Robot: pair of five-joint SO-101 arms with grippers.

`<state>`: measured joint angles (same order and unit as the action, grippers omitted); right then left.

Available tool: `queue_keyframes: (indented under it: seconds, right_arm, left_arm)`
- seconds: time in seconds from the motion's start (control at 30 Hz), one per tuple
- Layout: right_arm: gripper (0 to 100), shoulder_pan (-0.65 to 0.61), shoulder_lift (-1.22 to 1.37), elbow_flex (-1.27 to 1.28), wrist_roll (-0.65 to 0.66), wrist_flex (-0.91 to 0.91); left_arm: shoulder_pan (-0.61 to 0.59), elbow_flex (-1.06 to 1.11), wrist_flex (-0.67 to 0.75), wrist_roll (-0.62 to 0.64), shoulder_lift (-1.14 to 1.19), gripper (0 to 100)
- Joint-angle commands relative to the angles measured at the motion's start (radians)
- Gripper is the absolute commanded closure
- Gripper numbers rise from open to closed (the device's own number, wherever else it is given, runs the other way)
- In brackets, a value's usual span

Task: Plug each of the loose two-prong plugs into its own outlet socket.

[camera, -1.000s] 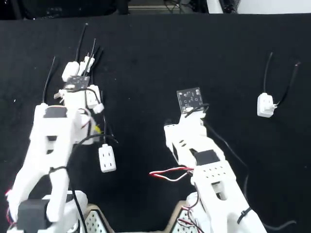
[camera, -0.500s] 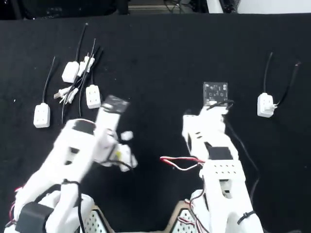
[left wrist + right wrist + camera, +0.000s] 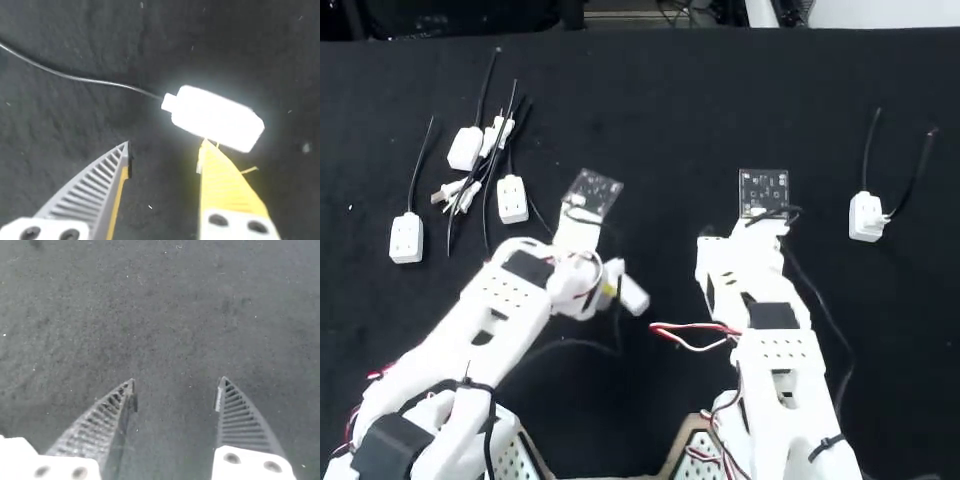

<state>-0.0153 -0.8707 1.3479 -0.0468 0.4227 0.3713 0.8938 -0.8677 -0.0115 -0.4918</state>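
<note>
Left gripper [image 3: 165, 147]: jaws spread wide, nothing held. The yellow finger's tip touches or sits just under one long side of a white block [image 3: 215, 117]; the grey ridged finger stands apart from it.

Right gripper [image 3: 176, 381]: jaws spread, nothing held, over bare black cloth [image 3: 670, 120], well apart from the heap.

White block: oblong body, rounded corners, short collar at one end, thin black cord [image 3: 75, 77] trailing off. No slots or prongs show on its upper face. It lies on the cloth, well apart from the heap of plugs [image 3: 480, 165], nearer the arm bases.
- Handling, judged: light, rigid moulded plastic, smooth and liable to slip. The cord is limp and will drag behind.
- Hold, judged: across the narrow width, on the flat long sides at mid-body, never by the cord or collar.

Heap of plugs: small white bodies, crossed black cords.

Socket block [image 3: 511, 198]: white, at the heap's near edge. Second socket block [image 3: 406, 238]: just beside the heap.

Joined pair [image 3: 866, 216]: white, far across the cloth from the heap.
</note>
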Motion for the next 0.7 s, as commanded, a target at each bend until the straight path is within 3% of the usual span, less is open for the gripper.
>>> queue_keyframes:
  seconds: [0.0, 0.1, 0.27, 0.43, 0.53, 0.67]
  right_arm:
    - [75.9, -0.025, -0.027, -0.042, -0.006, -0.011]
    - [75.9, -0.043, -0.027, -0.022, -0.006, -0.049]
    - [75.9, -0.043, -0.025, -0.016, -0.006, -0.06]
    - [75.9, -0.043, -0.025, -0.015, -0.006, -0.057]
    - [75.9, -0.043, -0.025, -0.015, -0.006, -0.054]
    - [75.9, -0.043, -0.03, -0.015, -0.006, -0.054]
  left_arm:
    - [-0.016, -0.216, -0.21, -0.092, -0.017, 77]
    - [-0.116, -0.282, -0.233, -0.084, -0.015, 78]
    - [-0.282, -0.208, 0.109, 0.094, 0.08, 78]
    - [-0.285, -0.2, 0.37, 0.161, 0.342, 78]
    - [-0.292, -0.269, 0.304, 0.161, 0.485, 78]
    - [-0.354, -0.398, 0.041, 0.161, 0.557, 78]
